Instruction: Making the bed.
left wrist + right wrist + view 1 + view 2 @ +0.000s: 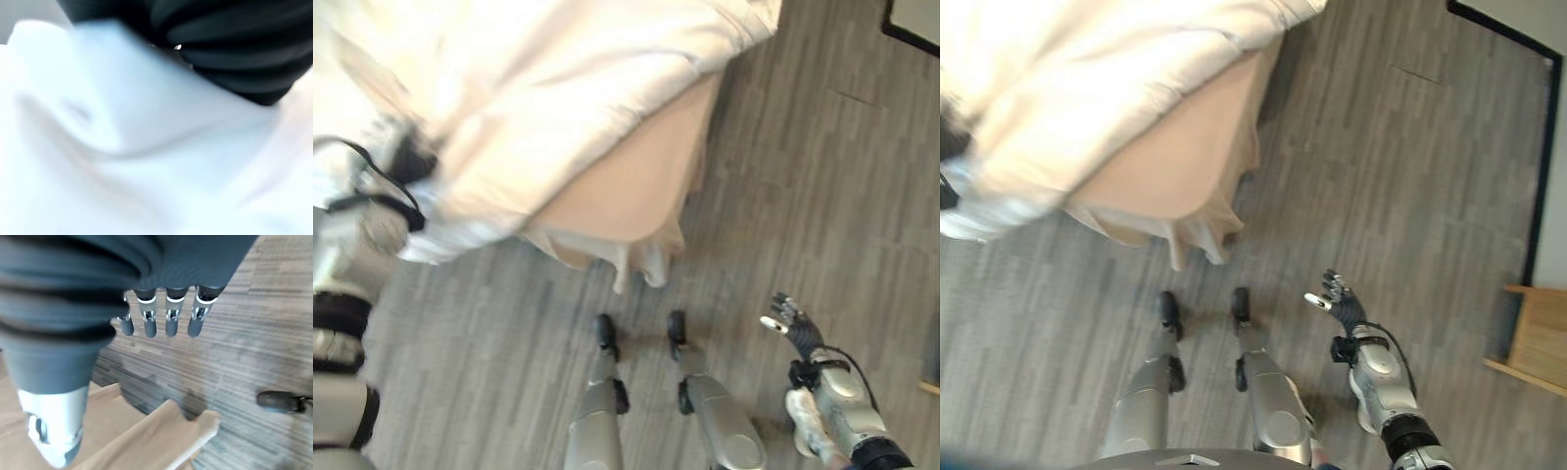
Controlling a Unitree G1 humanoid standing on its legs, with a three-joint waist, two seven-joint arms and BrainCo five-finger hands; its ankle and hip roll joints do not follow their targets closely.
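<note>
White duvet (538,88) heaped over bed corner, tan bed skirt (636,186) hanging below to grey wood-plank floor (1400,166). Left hand (406,157) buried in duvet edge, grip unreadable. Right hand (1337,294) over floor, fingers relaxed, empty. Wooden furniture (1538,338) by wall.
</note>
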